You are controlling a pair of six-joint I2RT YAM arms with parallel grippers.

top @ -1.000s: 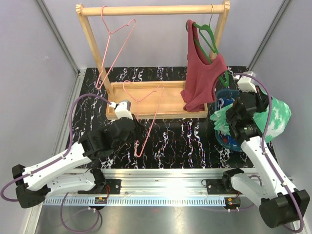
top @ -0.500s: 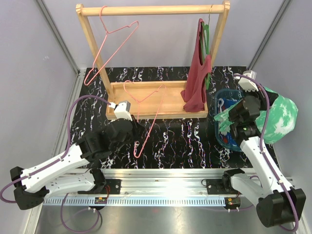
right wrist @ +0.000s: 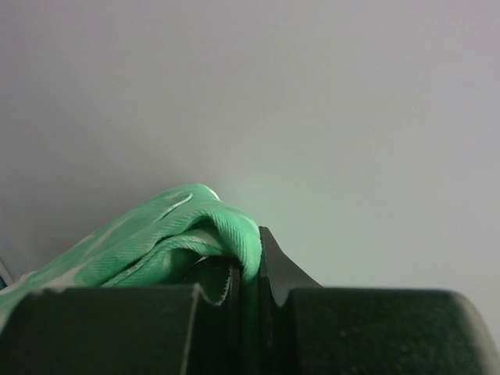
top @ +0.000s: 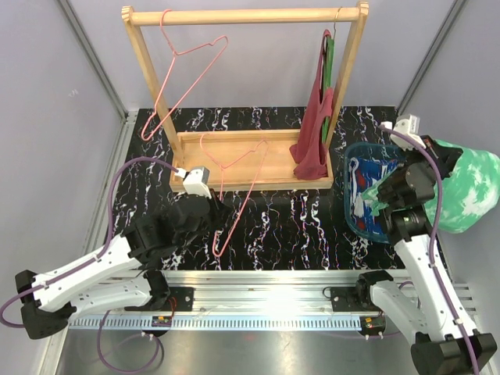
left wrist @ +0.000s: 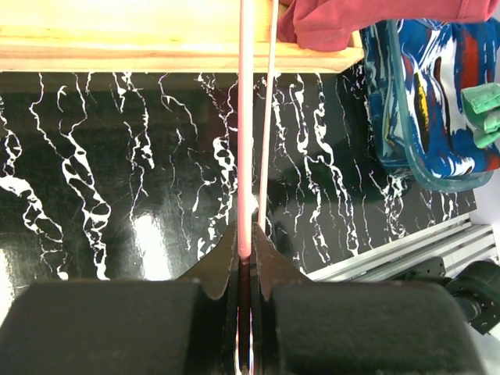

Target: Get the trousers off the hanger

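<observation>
**Hanger pinned, green pair carried clear**

The left gripper [left wrist: 244, 234] is clamped on the thin pink wire hanger [left wrist: 245, 117], apparently to steady it. Further right, the dark blue trousers with red and white pattern [top: 361, 173] lie in the blue plastic basket [top: 346, 187]. The right gripper [right wrist: 248, 242] pinches the green white-marbled trousers [top: 469, 191], which hang beside the basket, free of any hanger.

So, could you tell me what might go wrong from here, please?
1. The right gripper pinches only a fold of the green trousers, which hang near the right edge of the table; a slip could drop them outside the basket.
2. The left gripper clamps the thin pink hanger, whose hook sits by the rack base; moving it could snag there.
</observation>
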